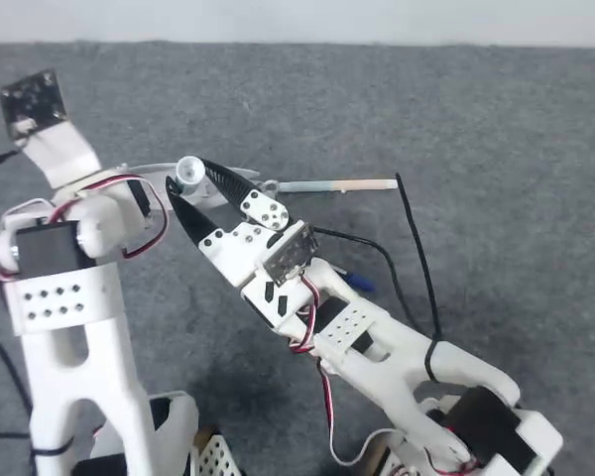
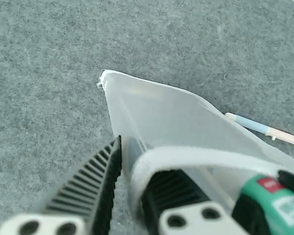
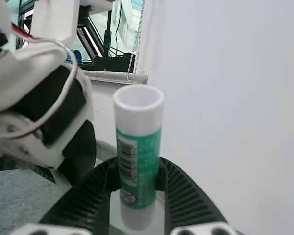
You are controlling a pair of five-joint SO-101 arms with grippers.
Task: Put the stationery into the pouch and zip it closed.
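Over at the pouch mouth, the right claw [image 3: 137, 167] has the glue stick [image 3: 137, 142] clamped crosswise between its black jaws. They are narrowed right down onto the green label, and the white end pokes up well clear of the fingertips. From the high view, that arm stretches in from the lower right with the stick at its very tip.

The left claw [image 2: 132, 161] is drawn in narrow too, pinching the lip of the translucent pouch [image 2: 166, 117]. One ribbed finger sits outside the wall, and the other has the white rim draped over it. The pouch is held up above the grey mat [image 2: 49, 73] with its far corner pointing away. The glue stick's green body is right at the open end, though whether it has crossed the rim is hard to call. A pale pen [image 2: 264, 129] lies on the mat just beside the pouch.
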